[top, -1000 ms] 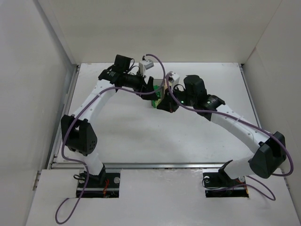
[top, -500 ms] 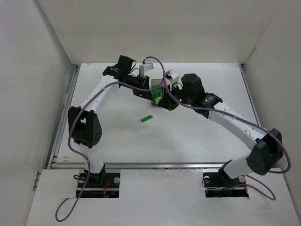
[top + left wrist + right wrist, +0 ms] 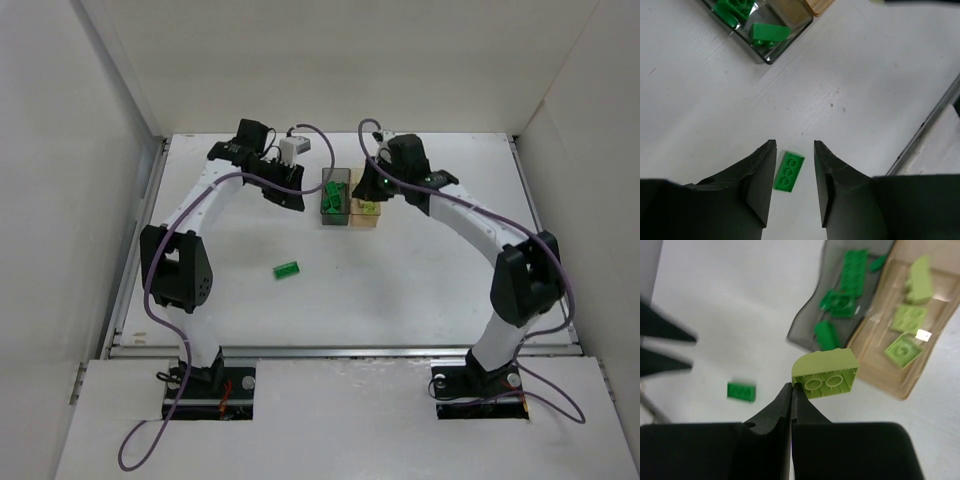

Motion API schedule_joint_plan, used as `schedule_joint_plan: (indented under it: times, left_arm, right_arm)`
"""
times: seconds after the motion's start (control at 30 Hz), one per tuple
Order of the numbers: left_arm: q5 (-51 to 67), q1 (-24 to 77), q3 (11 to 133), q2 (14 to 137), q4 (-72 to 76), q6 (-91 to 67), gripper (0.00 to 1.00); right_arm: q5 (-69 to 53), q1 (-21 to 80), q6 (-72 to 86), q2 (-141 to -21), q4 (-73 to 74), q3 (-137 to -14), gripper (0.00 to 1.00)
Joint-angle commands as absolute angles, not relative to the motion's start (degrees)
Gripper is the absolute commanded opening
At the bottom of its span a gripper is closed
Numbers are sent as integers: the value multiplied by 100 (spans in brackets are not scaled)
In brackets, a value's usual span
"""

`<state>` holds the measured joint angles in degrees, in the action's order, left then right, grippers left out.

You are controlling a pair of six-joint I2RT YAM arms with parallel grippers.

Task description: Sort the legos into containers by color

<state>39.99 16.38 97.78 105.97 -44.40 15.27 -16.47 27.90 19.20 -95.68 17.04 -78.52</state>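
Two joined containers stand mid-table: a smoky dark grey one [image 3: 337,180] holding dark green legos [image 3: 333,198], and a tan one [image 3: 366,221] holding pale yellow-green legos [image 3: 368,208]. One dark green lego [image 3: 287,268] lies loose on the table, nearer than the boxes. My left gripper [image 3: 293,200] hangs left of the grey box. In its wrist view it [image 3: 793,143] is open and holds nothing, and the loose lego [image 3: 789,171] shows on the table far below its gap. My right gripper [image 3: 368,192] hovers over the tan box, shut [image 3: 791,385] on the edge of a pale yellow-green rounded lego [image 3: 826,372].
White walls enclose the table on the left, back and right. A metal rail [image 3: 927,132] runs along the table's near edge. In the right wrist view, the grey container [image 3: 807,322] and tan container [image 3: 880,357] lie below, with the loose green lego [image 3: 741,391] to the left.
The left gripper has drawn away left from the containers; the right one is still over the tan one. A green lego appeared on the table and has moved toward the near left. The left jaws closed, then parted slightly.
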Motion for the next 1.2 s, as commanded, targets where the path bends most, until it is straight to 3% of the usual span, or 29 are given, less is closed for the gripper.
schedule_joint_plan:
  times: [0.0,0.13,0.17,0.23,0.27,0.3,0.43,0.7,1.07,1.17]
  left_arm:
    - [3533,1670,9528,9933,-4220,2318,34]
    - [3112,1758,8721,9300,-4219,3855,59]
    - [3024,1827,8493,9177,-4167,4163,63]
    - [2674,2003,7842,8886,-4096,4612,73]
    - [2602,2056,7666,8886,-4096,4701,85]
    - [2541,2126,7525,8825,-4096,4772,98]
    - [2347,2487,6892,8824,-3938,4983,100]
    - [1399,2847,6215,9175,-2866,5317,100]
    - [1433,3032,5959,9852,-2672,5713,100]
    - [1336,3032,5959,10045,-2672,5713,89]
  right_arm:
    - [-1073,2471,2618,-10185,1897,-8717,0]
    - [-1344,2101,2874,-11046,2126,-9482,0]
    - [-1397,2101,2874,-11213,2249,-9823,4]
    - [-1397,2101,2874,-11635,2592,-10123,23]
    - [-1397,2048,2874,-11732,2688,-10343,51]
    - [-1397,2048,2822,-11812,2785,-10440,62]
    - [-1301,2048,2716,-11673,2875,-10451,83]
    - [-1195,2048,2312,-10724,2892,-10196,85]
    - [-1143,2048,2206,-9800,2707,-9325,85]
    - [-1143,2048,2206,-9669,2707,-9255,85]
